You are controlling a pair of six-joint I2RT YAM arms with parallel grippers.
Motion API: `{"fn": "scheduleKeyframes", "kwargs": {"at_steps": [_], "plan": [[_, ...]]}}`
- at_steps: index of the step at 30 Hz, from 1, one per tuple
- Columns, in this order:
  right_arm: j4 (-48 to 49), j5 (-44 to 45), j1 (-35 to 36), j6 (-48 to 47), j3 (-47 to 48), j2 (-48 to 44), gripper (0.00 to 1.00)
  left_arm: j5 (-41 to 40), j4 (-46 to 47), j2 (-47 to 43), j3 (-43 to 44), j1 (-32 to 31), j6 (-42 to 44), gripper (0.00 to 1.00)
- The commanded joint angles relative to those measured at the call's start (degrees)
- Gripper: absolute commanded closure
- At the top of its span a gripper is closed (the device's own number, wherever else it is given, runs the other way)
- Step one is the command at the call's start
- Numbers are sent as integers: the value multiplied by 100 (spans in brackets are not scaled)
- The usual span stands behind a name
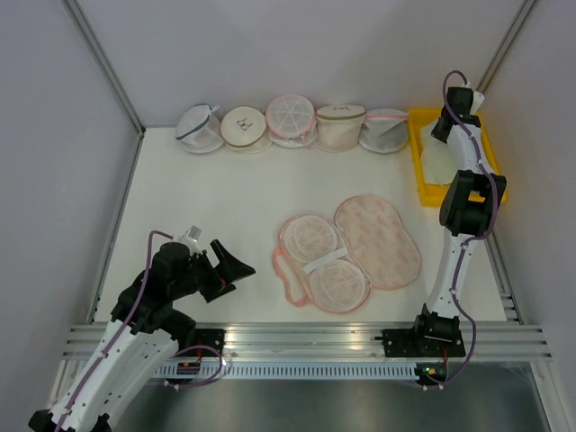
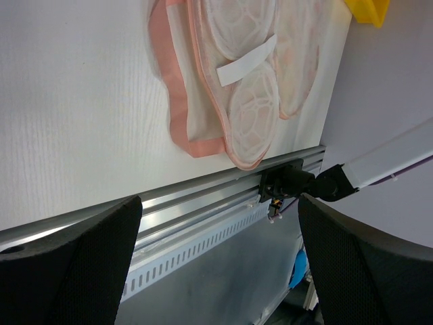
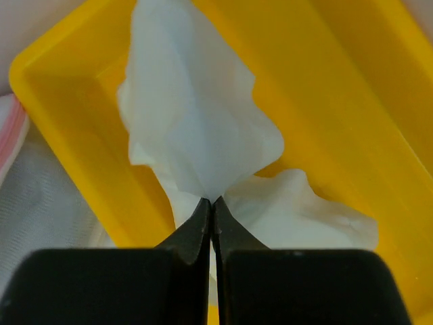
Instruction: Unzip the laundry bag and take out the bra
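Note:
The laundry bag (image 1: pixel 378 238) lies unzipped and spread open in the middle of the table, its patterned lobe to the right and its pink-trimmed mesh inner side to the left. Its near end shows in the left wrist view (image 2: pixel 243 101). The bra (image 3: pixel 196 122) is pale white cloth hanging over the yellow bin (image 3: pixel 352 101). My right gripper (image 3: pixel 212 201) is shut on a fold of it. From above, the right gripper (image 1: pixel 443 135) is over the bin at the back right, with the bra (image 1: pixel 438 162) below it. My left gripper (image 1: pixel 229 265) is open and empty, left of the bag.
The yellow bin (image 1: pixel 421 171) stands at the back right corner. Several round mesh bags (image 1: pixel 288 121) are lined up along the back wall. An aluminium rail (image 1: pixel 306 337) runs along the near table edge and also shows in the left wrist view (image 2: pixel 203 196).

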Motion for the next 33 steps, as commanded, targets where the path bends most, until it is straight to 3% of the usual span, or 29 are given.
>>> {"fn": "scheduleKeyframes", "kwargs": {"at_steps": [1, 2, 3, 4, 6, 7, 14, 19, 24, 27, 28, 33], "plan": [[-135, -431, -191, 227, 409, 176, 100, 28, 24, 59, 184, -4, -196, 0], [-241, -290, -218, 410, 462, 202, 92, 19, 24, 68, 184, -4, -187, 0], [-407, -176, -279, 447, 567, 202, 62, 2, 32, 68, 184, -4, -187, 0], [-461, -44, -288, 473, 594, 168, 49, 1, 32, 68, 184, -4, -178, 0], [-462, 265, -288, 482, 577, -78, 29, 1, 50, 68, 167, -4, -160, 0], [-444, 291, -288, 465, 551, -192, 26, -7, 59, 51, 158, -4, -143, 0], [329, 239, -148, 201, -809, -2386, 20, -60, 68, -414, -61, -4, -125, 0], [32, -428, 370, -159, -2048, -3663, 19, 1, 120, -757, -325, 4, -134, 0], [64, -1526, 1019, -221, -4262, -5306, 18, 133, 296, -1039, -422, -4, 41, 0], [398, -2212, 1398, 331, -5721, -6518, 17, 151, 340, -1109, -335, -4, 190, 0], [461, -2379, 1460, 585, -6351, -7096, 11, 133, 331, -1110, -308, -4, 217, 0], [-512, -1757, 1935, 1009, -7358, -8155, 4, 116, 331, -1136, -211, -4, 323, 0]]}}
